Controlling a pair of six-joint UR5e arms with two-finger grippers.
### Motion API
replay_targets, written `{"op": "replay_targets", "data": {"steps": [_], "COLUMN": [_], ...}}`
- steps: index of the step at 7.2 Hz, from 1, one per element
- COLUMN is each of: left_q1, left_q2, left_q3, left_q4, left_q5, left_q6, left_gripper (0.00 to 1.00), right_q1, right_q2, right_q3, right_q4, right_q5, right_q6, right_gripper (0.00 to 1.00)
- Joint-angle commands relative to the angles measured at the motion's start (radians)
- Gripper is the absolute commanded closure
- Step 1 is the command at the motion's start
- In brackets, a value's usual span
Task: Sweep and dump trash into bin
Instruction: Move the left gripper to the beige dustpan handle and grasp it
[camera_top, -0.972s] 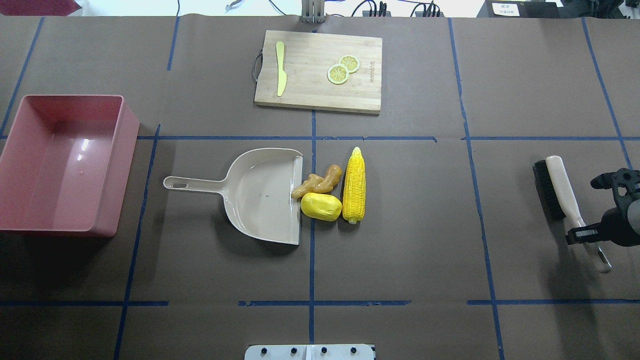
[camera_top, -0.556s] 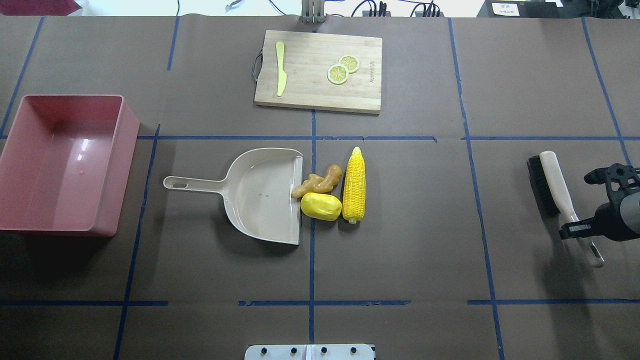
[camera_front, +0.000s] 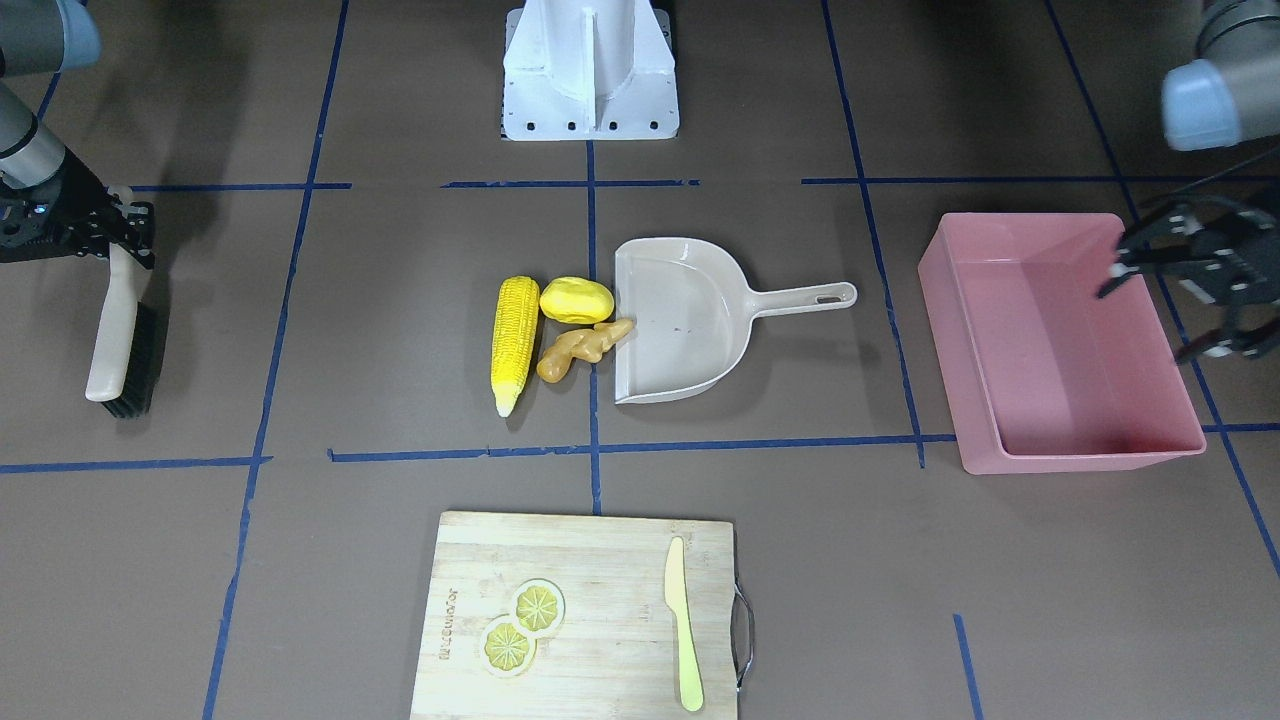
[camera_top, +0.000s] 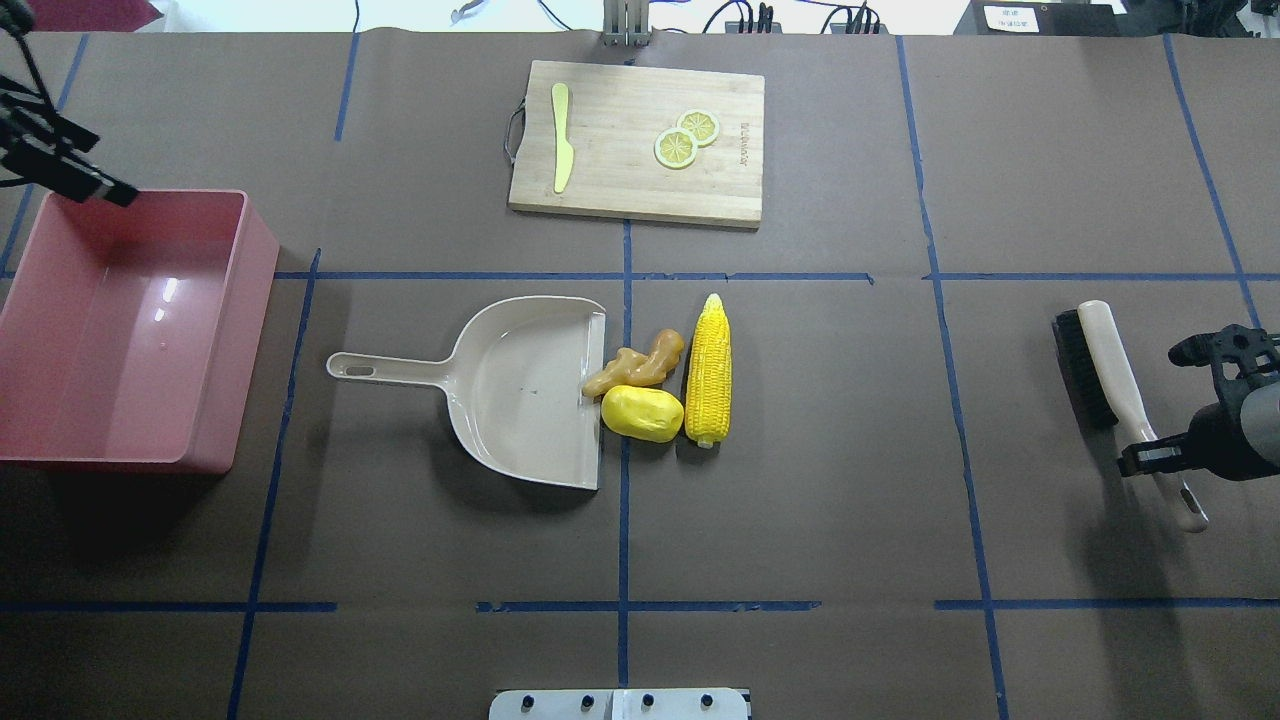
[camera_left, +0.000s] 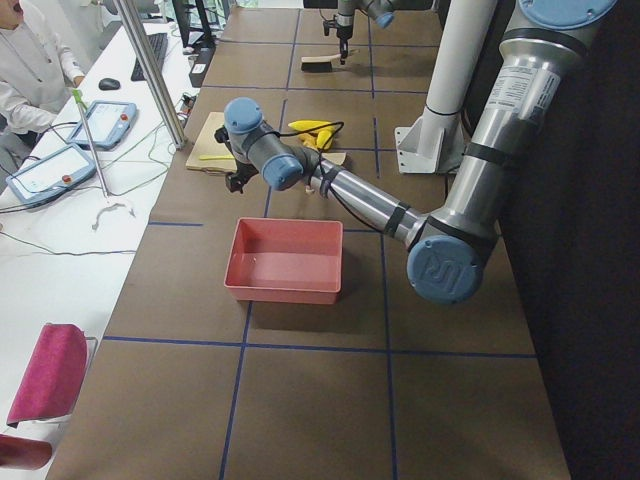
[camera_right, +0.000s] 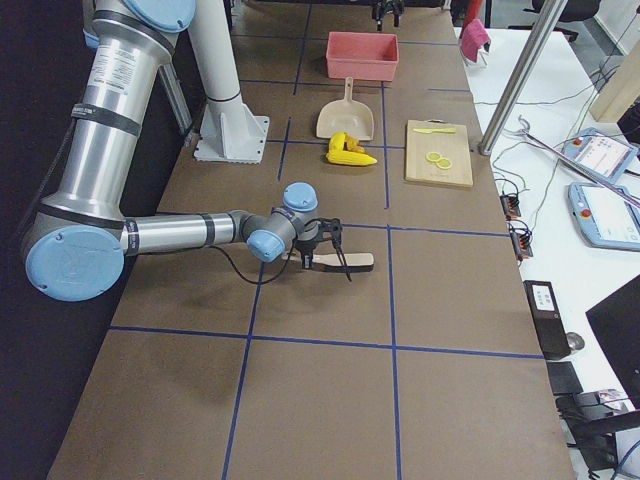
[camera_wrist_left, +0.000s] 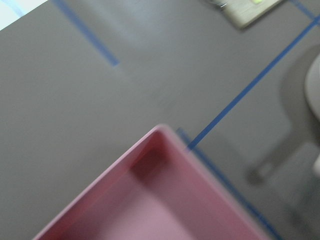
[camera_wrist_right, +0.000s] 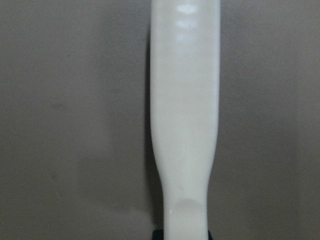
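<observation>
The trash lies mid-table in a cluster: a corn cob (camera_top: 708, 370), a yellow potato-like lump (camera_top: 642, 413) and a tan ginger root (camera_top: 635, 365), all right at the open mouth of a beige dustpan (camera_top: 520, 390). The pink bin (camera_top: 255, 300) stands at the left and holds nothing. My left gripper (camera_front: 1160, 300) hovers open above the bin's far outer corner (camera_wrist_left: 160, 135), nothing between its fingers. At the right edge, my right gripper (camera_top: 1155, 455) is shut on the cream handle of a black-bristled brush (camera_top: 1100, 365), which lies low by the table.
A wooden cutting board (camera_top: 640, 140) with a pale knife (camera_top: 562, 135) and two lemon slices (camera_top: 686, 138) sits at the far middle. The robot base (camera_front: 590, 70) is at the near middle edge. Blue tape lines cross the brown table cover.
My left gripper has come into the overhead view at upper left, over the bin's far corner. The right gripper and brush shifted slightly left and away, then held still.
</observation>
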Motion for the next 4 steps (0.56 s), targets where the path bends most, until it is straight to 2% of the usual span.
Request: {"op": "replay_targets", "data": {"steps": [1,2,4], "left_q1": [0.149,0.222,0.370], "left_q2": [-0.096,-0.096,-0.084], "left_q3": [-0.002,-0.012,-0.018], "left_q4": [-0.011,-0.077,-0.096], "left_q5": [0.054,0.118,0.239], "left_q6": [0.006,0.020,0.094], "left_gripper": [0.00,0.00,0.00], "right_q1": [0.001,0.001,0.004], "right_q2": [0.000,0.001,0.000], "right_q3": [0.001,0.004,0.007], "right_q4": [0.000,0.000,0.000], "right_q5": [0.002,0.002,0.005], "right_q6": [0.000,0.003,0.003], "right_gripper": [1.00,1.00,1.00]}}
